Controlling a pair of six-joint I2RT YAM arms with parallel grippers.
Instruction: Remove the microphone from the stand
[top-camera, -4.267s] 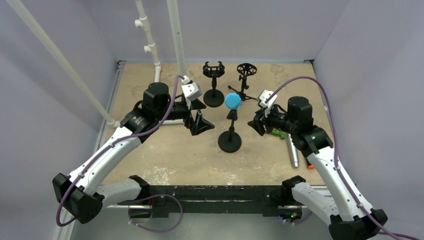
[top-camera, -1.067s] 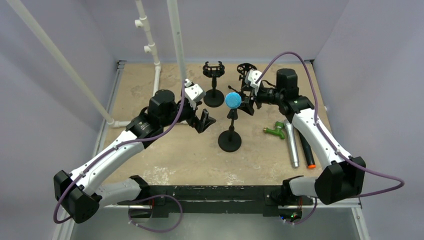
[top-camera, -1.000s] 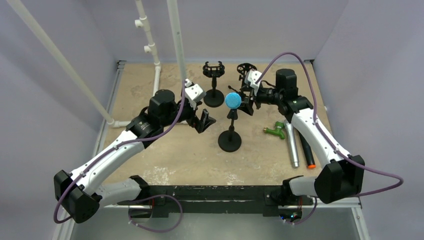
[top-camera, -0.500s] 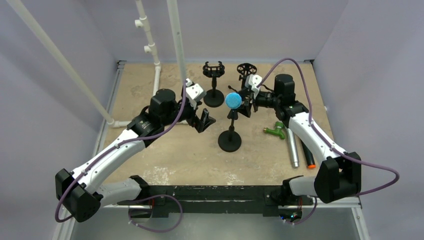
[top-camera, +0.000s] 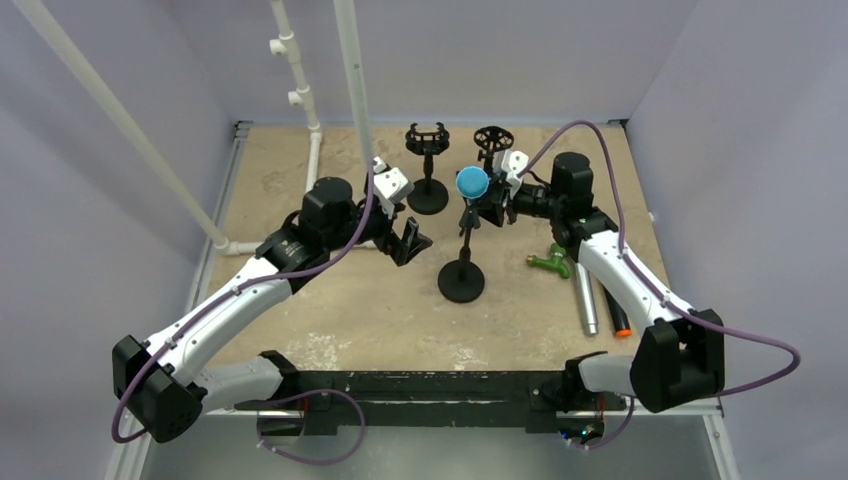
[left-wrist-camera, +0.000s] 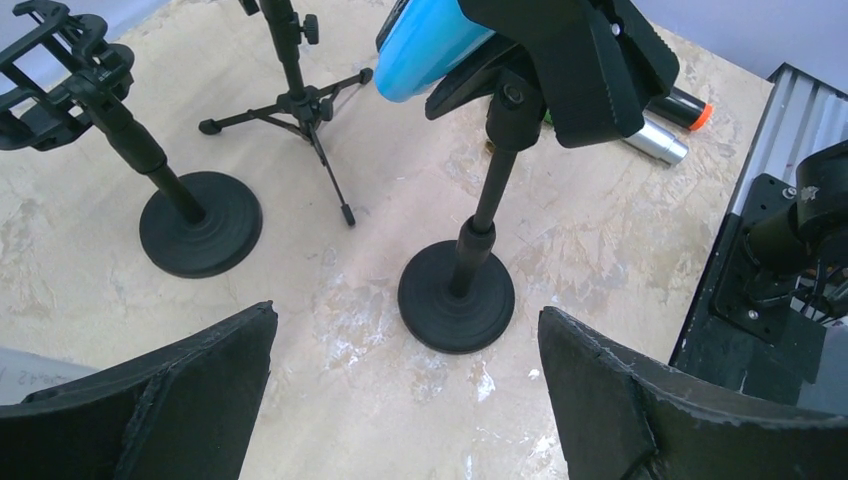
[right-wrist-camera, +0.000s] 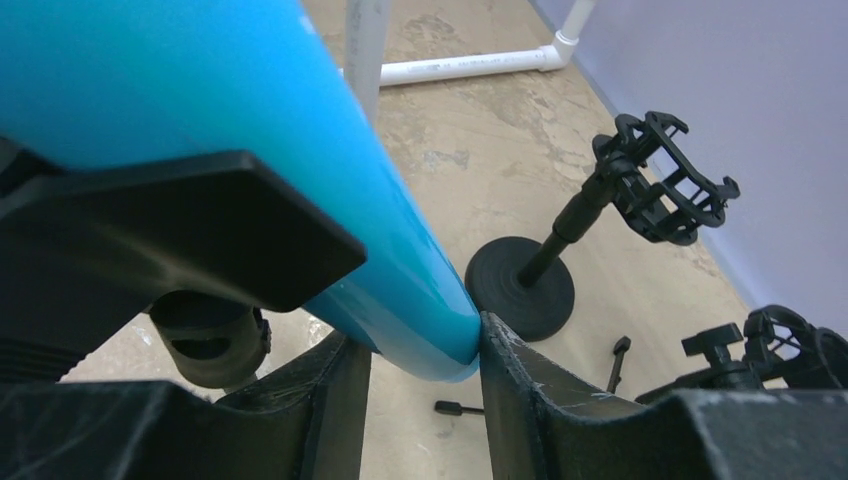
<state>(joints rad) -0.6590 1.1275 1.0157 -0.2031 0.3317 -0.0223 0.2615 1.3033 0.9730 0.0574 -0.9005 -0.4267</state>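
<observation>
Microphone (top-camera: 472, 182), blue, sits clipped in the stand (top-camera: 461, 280); right gripper (right-wrist-camera: 425, 365) pinches its tail end. Next it likely needs pulling free. Left gripper (top-camera: 408, 240) hangs spread, empty.

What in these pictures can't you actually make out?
- Blue microphone: right wrist view, top edge cuts off its head.
- Stand's clip: left wrist view, black against the black right gripper, so whether it holds the microphone is unclear.
- Orange-tipped black rod: top view, mostly under the right arm.
- Green object: top view, too small to identify.
</observation>
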